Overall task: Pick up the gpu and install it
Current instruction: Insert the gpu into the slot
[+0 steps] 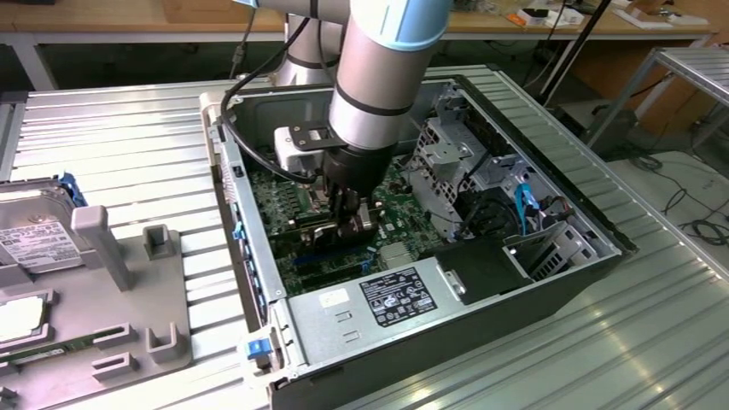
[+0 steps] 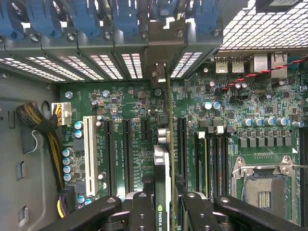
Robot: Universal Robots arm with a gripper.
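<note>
Bright light glares on the ribbed table (image 1: pixel 125 145); case (image 1: pixel 490 335) interior dimmer.

There is one open black steel computer case (image 1: pixel 479 337), with one silver labelled power supply box (image 1: pixel 364 309) and one blue flat cable (image 1: pixel 527 209) inside it. One grey robot arm (image 1: pixel 381 68) carries one gripper (image 1: pixel 355 224) with two black fingers (image 2: pixel 142 211). There is one gpu (image 2: pixel 162 173), a thin black card seen edge-on. The green board has one long white plastic slot (image 2: pixel 89 149), several long black plastic slots (image 2: pixel 109 154) and one silver-framed processor socket (image 2: pixel 262 185). Outside lie one grey moulded fixture (image 1: pixel 125 282) and one silver labelled hard drive (image 1: pixel 34 235).
</note>
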